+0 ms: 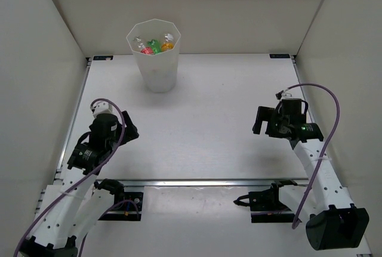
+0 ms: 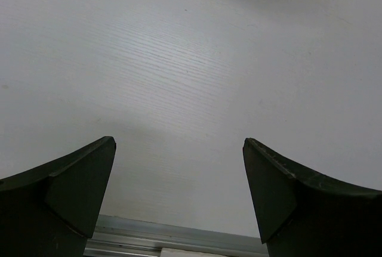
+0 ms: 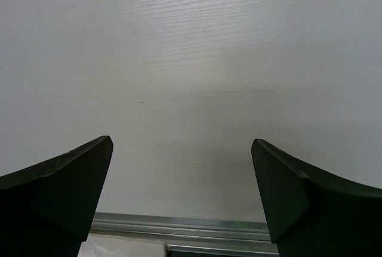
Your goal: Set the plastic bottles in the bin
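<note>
The bin (image 1: 156, 69), a tall translucent white faceted cup, stands at the back left of the white table (image 1: 203, 114). The plastic bottles lie inside it: a red-labelled one (image 1: 146, 50), a green one (image 1: 155, 46), an orange one (image 1: 168, 45), and a clear one (image 1: 138, 42); any others are hidden below them. My left gripper (image 1: 126, 130) hovers at the near left, open and empty (image 2: 179, 144). My right gripper (image 1: 261, 121) hovers at the near right, also open and empty (image 3: 182, 142). Both wrist views show only bare table between the fingers.
A metal rail (image 1: 203, 182) runs along the table's near edge and shows under both grippers (image 2: 179, 233) (image 3: 179, 226). White walls close off the left, right and back. The arm bases (image 1: 119, 203) (image 1: 268, 200) sit in front of the rail.
</note>
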Controlling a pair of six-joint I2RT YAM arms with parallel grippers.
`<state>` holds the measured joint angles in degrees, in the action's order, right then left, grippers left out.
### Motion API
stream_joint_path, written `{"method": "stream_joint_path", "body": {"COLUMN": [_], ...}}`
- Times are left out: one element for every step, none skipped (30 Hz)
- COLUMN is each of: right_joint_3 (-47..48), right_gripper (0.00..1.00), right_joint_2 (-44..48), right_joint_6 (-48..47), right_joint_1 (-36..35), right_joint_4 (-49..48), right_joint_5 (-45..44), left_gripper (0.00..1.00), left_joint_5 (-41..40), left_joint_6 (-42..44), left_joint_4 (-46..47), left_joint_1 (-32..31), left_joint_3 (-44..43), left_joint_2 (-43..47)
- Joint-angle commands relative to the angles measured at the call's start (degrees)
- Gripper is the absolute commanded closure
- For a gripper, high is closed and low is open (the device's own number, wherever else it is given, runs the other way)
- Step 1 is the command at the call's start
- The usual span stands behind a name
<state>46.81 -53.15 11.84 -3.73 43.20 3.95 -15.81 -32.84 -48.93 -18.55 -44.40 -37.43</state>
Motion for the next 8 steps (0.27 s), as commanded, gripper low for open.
{"method": "stream_joint_path", "body": {"right_joint_3": [2.76,3.29,3.38,3.55,4.16,4.34,4.43,4.26], "right_gripper": [0.01,0.01,0.01,0.01,0.01,0.01,0.01,0.01], "right_joint_2": [1.21,0.85,0.68,0.5,0.06,-0.55,-0.73,-0.99], "right_joint_6": [0.73,0.56,0.38,0.56,0.73,0.73,0.47,-0.14], "right_joint_1": [1.34,1.18,2.13,2.67,2.85,3.11,3.29,3.11], "right_joint_4": [-2.15,-2.07,-1.98,-2.15,-2.07,-1.63,-1.89,-2.41], "right_joint_5": [0.27,1.23,2.37,2.9,3.35,3.7,3.96,4.23], "left_gripper": [0.01,0.01,0.01,0.01,0.01,0.01,0.01,0.01], "left_joint_5": [-4.92,-5.8,-7.63,-9.31,-10.72,-11.16,-11.86,-11.96], "left_joint_6": [1.81,2.25,2.69,2.43,1.99,2.25,2.95,3.22], "left_joint_4": [-0.73,-0.73,-1.17,-1.61,-1.61,-1.78,-1.61,-1.44], "left_joint_1": [0.61,0.62,0.35,0.35,0.27,0.7,0.62,0.7], "left_joint_3": [-2.88,-2.88,-2.71,-3.06,-3.49,-3.58,-3.15,-3.32], "left_joint_2": [0.25,0.6,1.13,1.91,2.53,2.62,3.06,3.33]}}
